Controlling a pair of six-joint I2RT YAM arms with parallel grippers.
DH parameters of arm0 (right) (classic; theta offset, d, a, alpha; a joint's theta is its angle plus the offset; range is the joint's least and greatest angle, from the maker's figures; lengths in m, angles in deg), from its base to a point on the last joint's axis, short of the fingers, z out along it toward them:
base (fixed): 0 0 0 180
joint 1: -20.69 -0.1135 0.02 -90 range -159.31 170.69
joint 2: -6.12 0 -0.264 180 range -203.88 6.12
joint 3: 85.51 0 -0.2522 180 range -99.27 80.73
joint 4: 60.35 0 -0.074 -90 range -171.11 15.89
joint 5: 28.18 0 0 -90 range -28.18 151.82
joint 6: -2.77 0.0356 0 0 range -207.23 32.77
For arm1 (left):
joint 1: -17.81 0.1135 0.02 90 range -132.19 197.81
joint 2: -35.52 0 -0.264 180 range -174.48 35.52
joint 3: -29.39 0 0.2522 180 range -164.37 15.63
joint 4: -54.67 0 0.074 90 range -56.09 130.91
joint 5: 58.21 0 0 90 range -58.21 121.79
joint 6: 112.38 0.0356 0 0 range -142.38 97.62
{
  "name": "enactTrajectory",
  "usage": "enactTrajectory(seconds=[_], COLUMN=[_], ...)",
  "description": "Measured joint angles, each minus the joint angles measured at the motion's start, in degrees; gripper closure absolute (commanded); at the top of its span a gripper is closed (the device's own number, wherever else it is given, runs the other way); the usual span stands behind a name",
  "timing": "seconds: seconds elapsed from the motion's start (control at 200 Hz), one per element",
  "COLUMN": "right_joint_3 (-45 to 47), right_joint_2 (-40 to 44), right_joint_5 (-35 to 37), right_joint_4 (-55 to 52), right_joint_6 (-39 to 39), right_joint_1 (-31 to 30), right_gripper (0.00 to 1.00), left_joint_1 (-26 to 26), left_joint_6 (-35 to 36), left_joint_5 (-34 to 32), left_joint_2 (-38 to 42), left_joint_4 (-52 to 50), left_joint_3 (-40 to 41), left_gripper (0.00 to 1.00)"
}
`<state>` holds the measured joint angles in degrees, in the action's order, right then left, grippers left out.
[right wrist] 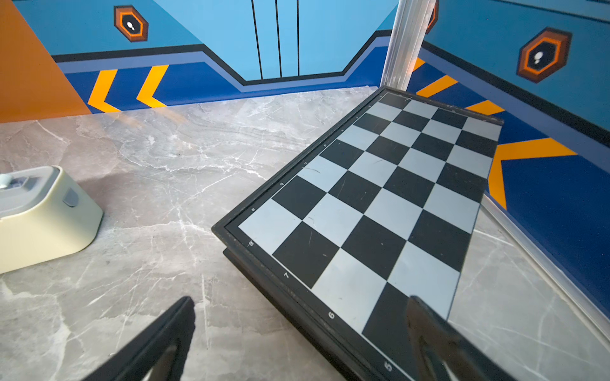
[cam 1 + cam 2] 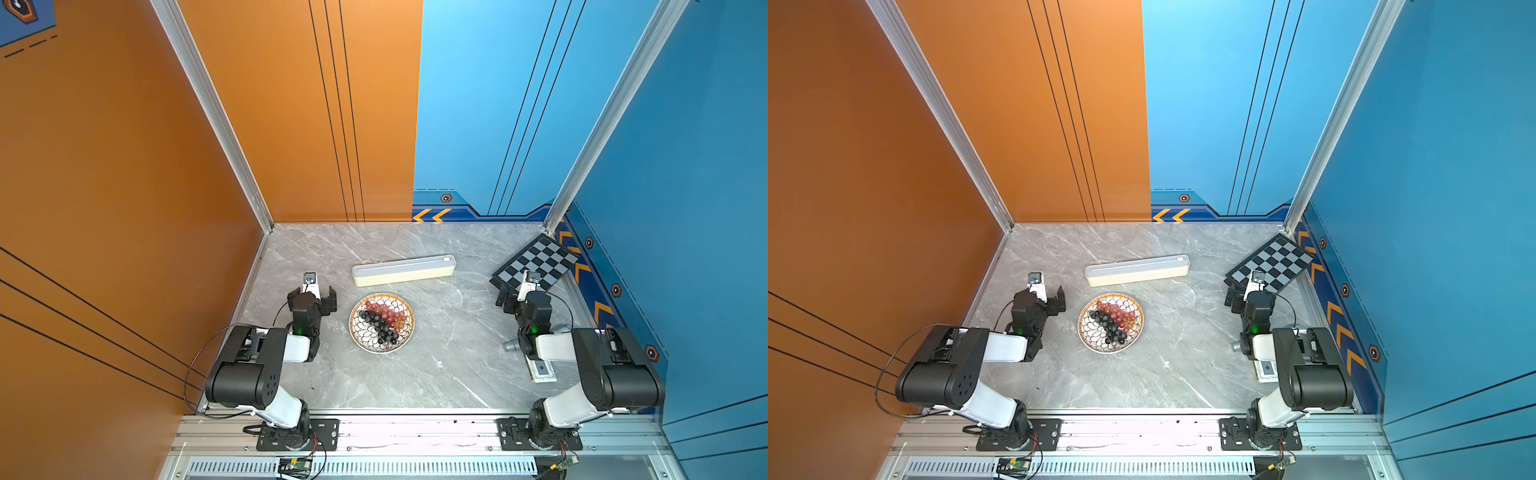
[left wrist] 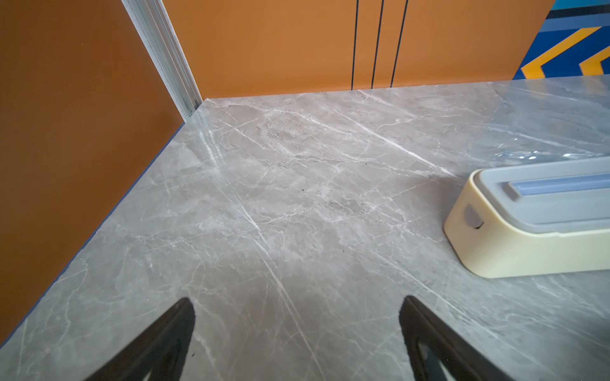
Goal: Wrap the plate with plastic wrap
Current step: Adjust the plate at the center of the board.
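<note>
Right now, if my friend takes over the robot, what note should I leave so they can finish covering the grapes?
Left gripper: open, empty, beside the plate.
Right gripper: open, empty, at the chessboard's edge.
Plate of grapes: mid-table, uncovered. The wrap box lies behind it, not touching; a bit of plastic wrap glints beside the box.
Done: nothing yet.
Left: pull wrap out, lay it over the plate, cut it, tuck the edges.

Both top views high, looking down on whole table [image 2: 457, 365], wrist views low, facing far, sharing the box [image 3: 528, 244] [image 1: 43, 224].
</note>
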<state>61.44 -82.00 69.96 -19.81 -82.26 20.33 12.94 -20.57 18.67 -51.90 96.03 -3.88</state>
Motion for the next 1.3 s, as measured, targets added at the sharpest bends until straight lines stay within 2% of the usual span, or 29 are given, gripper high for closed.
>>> enactTrajectory(seconds=[0.15, 0.325, 0.491, 0.656, 0.771, 0.951, 1.106, 1.296], right_joint_3=[5.16, 1.44, -5.62, -12.13, -15.89, -23.63, -31.52, -35.93], right_joint_2=[5.77, 21.14, 30.42, 32.41, 29.73, 18.73, 6.71, -4.52], right_joint_5=[2.67, 4.17, 2.93, -2.49, -7.48, -12.20, -15.96, -21.05], right_joint_4=[1.11, -13.20, -30.69, -46.88, -53.96, -60.85, -62.82, -57.20], right_joint_6=[0.85, 2.58, 7.45, 14.62, 19.28, 23.41, 26.01, 31.93], right_joint_1=[-0.13, -0.79, -1.79, -4.72, -9.90, -20.98, -28.94, -34.49], right_gripper=[0.00, 0.00, 0.00, 0.00, 0.00, 0.00, 0.00, 0.00], left_joint_1=[-5.73, -10.82, -13.18, -12.15, -8.63, -2.97, 0.76, 1.05], left_joint_6=[3.43, 6.19, 2.51, -9.77, -18.43, -28.55, -33.73, -37.68], left_joint_5=[-4.31, -9.29, -11.10, -9.81, -2.91, 10.19, 21.24, 31.47], left_joint_2=[8.17, 16.06, 22.29, 26.01, 25.53, 22.93, 17.75, 10.49], left_joint_4=[-0.72, -3.50, -19.32, -41.44, -54.86, -66.31, -68.39, -65.44], left_joint_3=[1.88, 0.94, -6.73, -17.09, -21.77, -20.92, -19.87, -18.91], left_gripper=[0.01, 0.01, 0.01, 0.01, 0.01, 0.01, 0.05, 0.09])
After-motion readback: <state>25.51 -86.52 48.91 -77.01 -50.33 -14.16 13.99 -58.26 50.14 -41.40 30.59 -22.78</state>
